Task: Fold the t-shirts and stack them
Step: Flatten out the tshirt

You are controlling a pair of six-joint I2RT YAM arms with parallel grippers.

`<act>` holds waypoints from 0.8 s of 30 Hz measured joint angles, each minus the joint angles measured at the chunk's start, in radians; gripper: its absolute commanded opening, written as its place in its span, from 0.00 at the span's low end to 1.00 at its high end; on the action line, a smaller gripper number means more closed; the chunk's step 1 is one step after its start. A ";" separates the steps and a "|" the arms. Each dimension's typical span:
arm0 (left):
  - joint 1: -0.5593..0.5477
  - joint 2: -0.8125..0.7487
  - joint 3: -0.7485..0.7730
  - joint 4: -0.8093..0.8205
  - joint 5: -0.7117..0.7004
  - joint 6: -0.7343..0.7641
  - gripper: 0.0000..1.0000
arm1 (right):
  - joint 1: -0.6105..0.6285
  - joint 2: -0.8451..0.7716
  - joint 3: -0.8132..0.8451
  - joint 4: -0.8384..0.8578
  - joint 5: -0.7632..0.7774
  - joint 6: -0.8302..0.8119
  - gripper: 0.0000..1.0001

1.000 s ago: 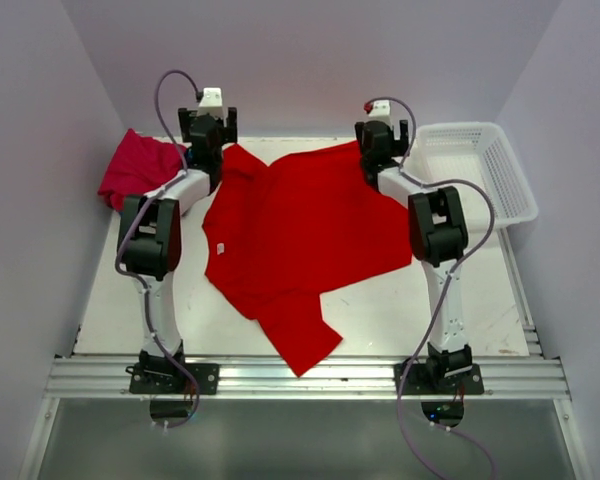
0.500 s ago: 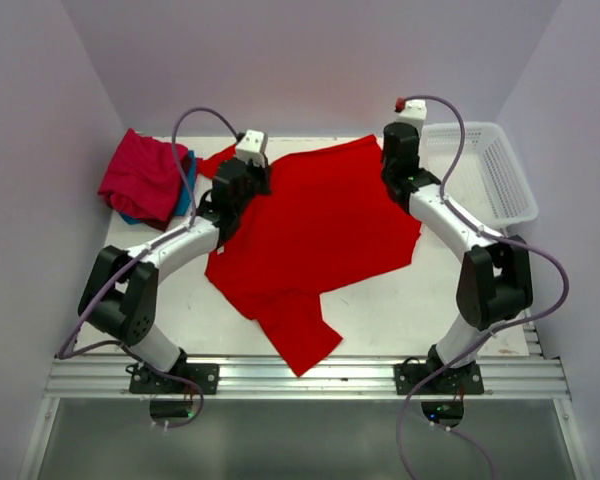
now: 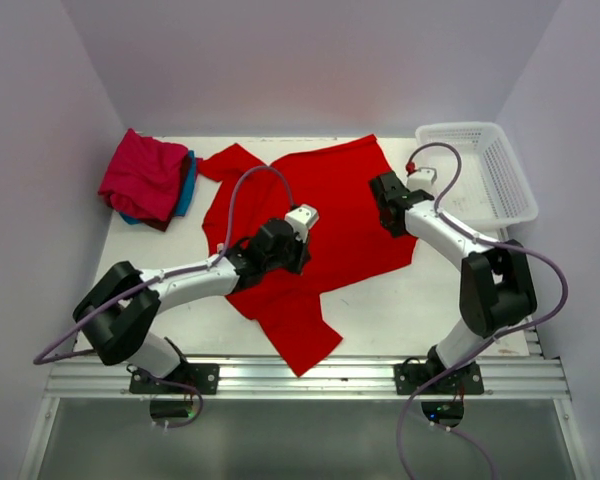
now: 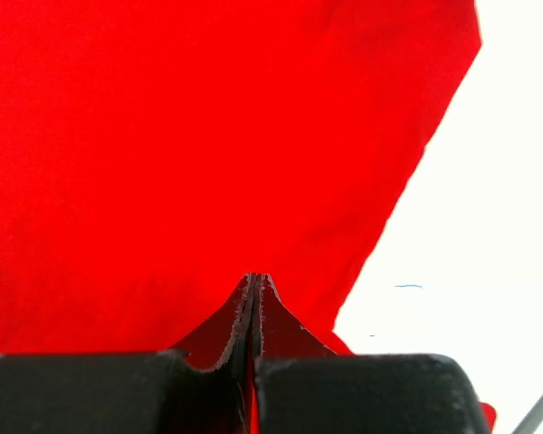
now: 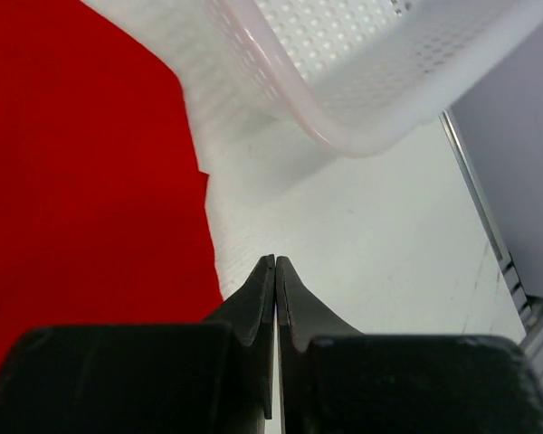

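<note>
Well, the big red shirt (image 3: 320, 200) lies rumpled on the table (image 3: 400, 300), not yet folded. Left gripper (image 4: 254, 277) over it, right gripper (image 5: 275, 260) at its edge, both pinched shut, seemingly empty; next, they'd open and grab corners.

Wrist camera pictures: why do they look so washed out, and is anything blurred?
Left wrist view: the table is blown out to flat white, and the red t-shirt is so saturated that its folds barely show. Right wrist view: the white basket looks a little soft, slightly out of focus. Top view: the light is even, shadows are faint, and things look sharp.
</note>
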 measured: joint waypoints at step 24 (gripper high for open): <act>-0.011 -0.173 -0.087 -0.045 -0.089 -0.051 0.00 | -0.163 0.209 -0.032 0.036 -0.194 0.082 0.00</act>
